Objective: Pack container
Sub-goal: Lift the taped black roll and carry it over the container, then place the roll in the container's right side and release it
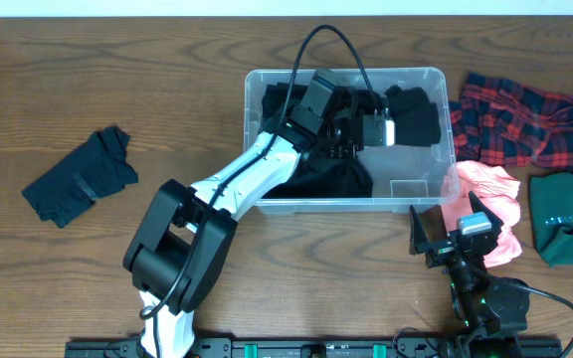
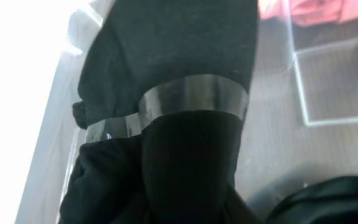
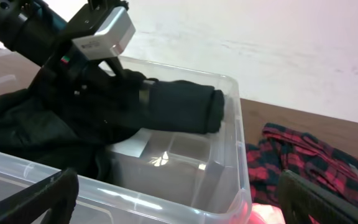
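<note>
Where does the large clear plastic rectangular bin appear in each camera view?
Overhead: clear plastic bin, upper centre.
Left wrist: bin fills the frame.
Right wrist: bin across left and centre.
Shared landmark: the black fabric garment.

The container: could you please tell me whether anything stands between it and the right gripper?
Nothing visible does. The right gripper, open, faces the near wall of the container; the pink garment lies beside it.

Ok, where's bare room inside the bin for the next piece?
In the bin, only the near right corner is bare, between the black clothes and the right wall. The rest is crowded with them and the left gripper.
</note>
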